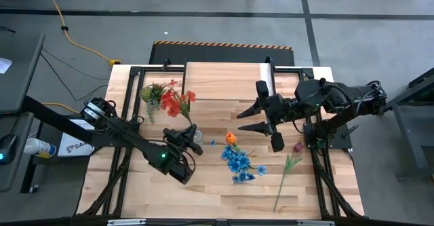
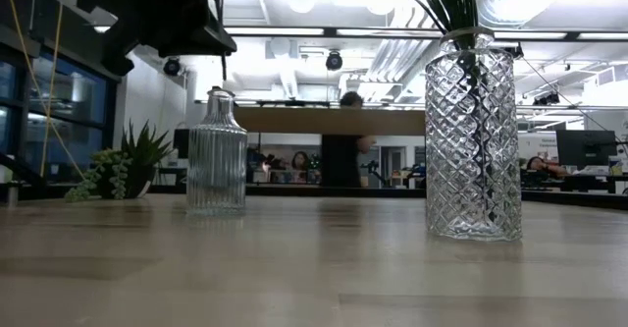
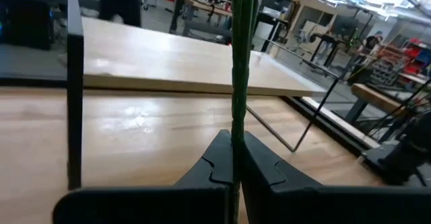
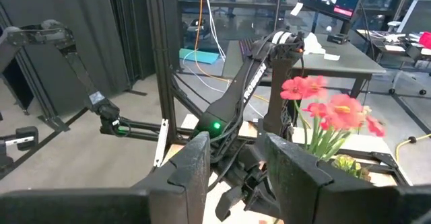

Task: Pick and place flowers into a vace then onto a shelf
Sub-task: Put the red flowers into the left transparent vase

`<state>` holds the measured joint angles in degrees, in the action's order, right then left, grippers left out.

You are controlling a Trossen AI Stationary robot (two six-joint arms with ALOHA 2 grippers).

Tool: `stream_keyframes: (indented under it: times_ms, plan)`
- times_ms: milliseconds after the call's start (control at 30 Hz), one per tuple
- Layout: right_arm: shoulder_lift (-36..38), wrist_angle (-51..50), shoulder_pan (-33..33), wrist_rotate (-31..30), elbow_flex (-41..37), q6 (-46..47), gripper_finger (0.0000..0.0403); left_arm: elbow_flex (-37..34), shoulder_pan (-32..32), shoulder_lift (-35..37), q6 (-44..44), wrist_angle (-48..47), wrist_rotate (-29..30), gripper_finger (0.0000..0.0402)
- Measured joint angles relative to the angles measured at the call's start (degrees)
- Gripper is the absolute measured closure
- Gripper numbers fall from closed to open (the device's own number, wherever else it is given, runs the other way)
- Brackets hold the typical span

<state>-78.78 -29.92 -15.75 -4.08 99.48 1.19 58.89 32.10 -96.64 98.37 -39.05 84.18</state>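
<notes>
Surface (image 1: 203,185): light wood butcher-block top on a black frame, grey concrete floor around it, yellow cable (image 1: 74,39) running across the floor past the far-left corner.

Landmark = diamond-cut glass vase (image 2: 472,136). In the high view it sits right of centre, under the blue and orange flowers. Left fingers (image 3: 259,167) are clamped shut on green stems (image 3: 239,69), holding them upright; the red flower cluster (image 1: 178,101) leans away from the vase toward the shelf. Low view shows green stems already inside the vase.

Shelf (image 1: 224,90): light plank top on thin black legs, at the far side of the surface behind the vase. Small green spiky potted plant (image 1: 152,92) stands beside the red cluster, near the shelf's left end. Ribbed clear glass bottle (image 2: 217,152) stands left of the vase in the low view.

Still lying on the surface, right of the vase: dark pink bud (image 1: 298,146) with its long stem. Orange tulip and blue flower cluster stand in the vase.

Right gripper (image 1: 247,117) hovers right of the vase, near the shelf's front edge; fingers (image 4: 192,167) apart, nothing between them.

Room: open workshop, white ceiling with ducts and lights, desks and monitors, a person (image 2: 341,150) standing in the background behind the shelf.
</notes>
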Motion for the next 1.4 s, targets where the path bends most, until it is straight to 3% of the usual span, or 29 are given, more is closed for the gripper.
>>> stream_keyframes:
  times_ms: [267, 500, 1133, 1400]
  plan:
    - [0.0, -0.86, 0.0, 0.0, 0.0, -0.08, 0.0269, -1.4, -0.91, 0.0, -1.08, 1.59, -2.16, 0.036]
    - [0.0, -1.2, -0.02, 0.01, 0.0, -0.15, 0.0269, -6.15, -1.08, -0.07, -1.15, 9.32, -2.5, 0.036]
    - [0.0, -1.15, 0.0, -0.04, 0.0, -1.25, 0.0269, -6.16, -1.11, -0.04, -8.11, 14.11, -6.07, 0.0359]
    - [0.0, -1.13, 0.0, -0.02, 0.0, -1.23, 0.0269, -6.16, -1.79, -0.04, -8.13, 15.56, -8.02, 0.0296]
